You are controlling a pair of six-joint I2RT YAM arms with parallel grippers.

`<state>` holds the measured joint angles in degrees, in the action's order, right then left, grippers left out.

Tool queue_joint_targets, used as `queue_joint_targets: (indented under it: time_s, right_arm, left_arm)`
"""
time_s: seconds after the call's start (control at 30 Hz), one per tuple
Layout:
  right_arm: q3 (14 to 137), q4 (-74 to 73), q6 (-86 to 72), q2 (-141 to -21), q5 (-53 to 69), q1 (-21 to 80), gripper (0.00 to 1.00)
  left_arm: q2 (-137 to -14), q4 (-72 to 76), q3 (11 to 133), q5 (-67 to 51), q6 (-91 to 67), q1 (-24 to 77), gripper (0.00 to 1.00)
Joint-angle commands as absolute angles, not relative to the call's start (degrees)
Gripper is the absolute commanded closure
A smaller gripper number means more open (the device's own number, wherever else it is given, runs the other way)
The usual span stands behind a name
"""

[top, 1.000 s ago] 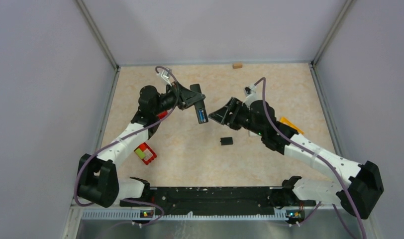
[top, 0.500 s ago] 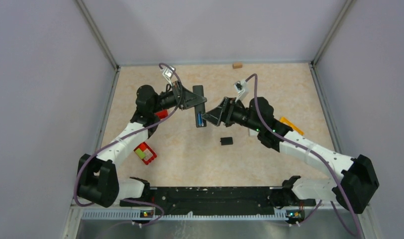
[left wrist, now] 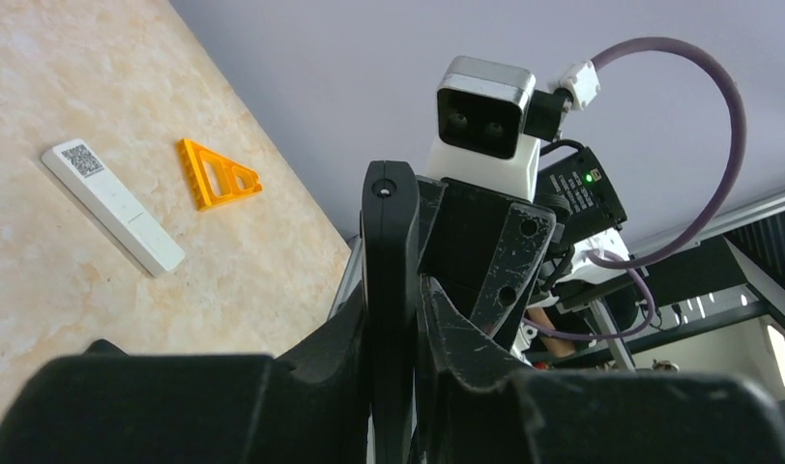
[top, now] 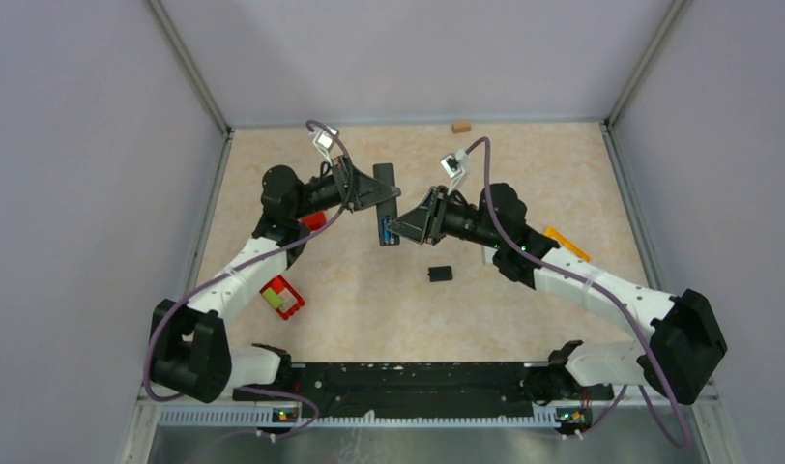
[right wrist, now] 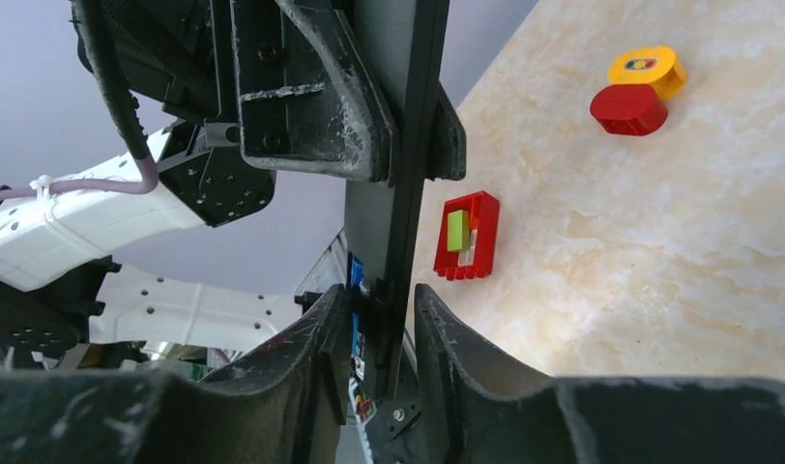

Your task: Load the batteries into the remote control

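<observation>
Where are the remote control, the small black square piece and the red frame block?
remote control (right wrist: 377,232): right wrist view, on its flat grey face.
small black square piece (top: 440,274): top view, on its centre.
red frame block (top: 291,292): top view, on the red rim.

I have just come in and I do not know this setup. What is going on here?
The left claw holds the black remote control up above the table. The right claw straddles the remote's lower end, where a blue battery sits in the open compartment; whether it presses yet is unclear. A small black square piece lies on the table nearby.
</observation>
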<state>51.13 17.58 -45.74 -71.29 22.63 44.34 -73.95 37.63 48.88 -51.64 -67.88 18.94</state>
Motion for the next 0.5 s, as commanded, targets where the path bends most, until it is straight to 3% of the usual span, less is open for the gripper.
queue_joint_targets:
  time_s: [0.0,0.1,0.23,0.33,0.47]
  right_arm:
    - [53.60,20.34,-45.19,-71.87,23.07,43.82,0.59]
    - [52.67,23.58,-46.62,-71.70,23.98,43.83,0.39]
    - [51.48,31.29,-50.93,-74.50,27.85,43.82,0.35]
    - [51.76,36.07,-54.51,-77.54,31.13,43.86,0.41]
    - [51.68,41.21,-57.49,-79.22,33.78,43.86,0.65]
  left_arm:
    - [-71.27,41.76,51.37,-52.76,-69.26,18.73,1.00]
    - [-70.61,41.24,51.26,-51.53,-69.68,18.59,1.00]
    - [-69.88,42.12,50.92,-50.20,-71.88,18.56,1.00]
    - [-69.48,44.12,50.66,-50.49,-74.30,18.56,0.99]
    - [-68.17,42.77,50.72,-50.97,-74.44,18.34,0.97]
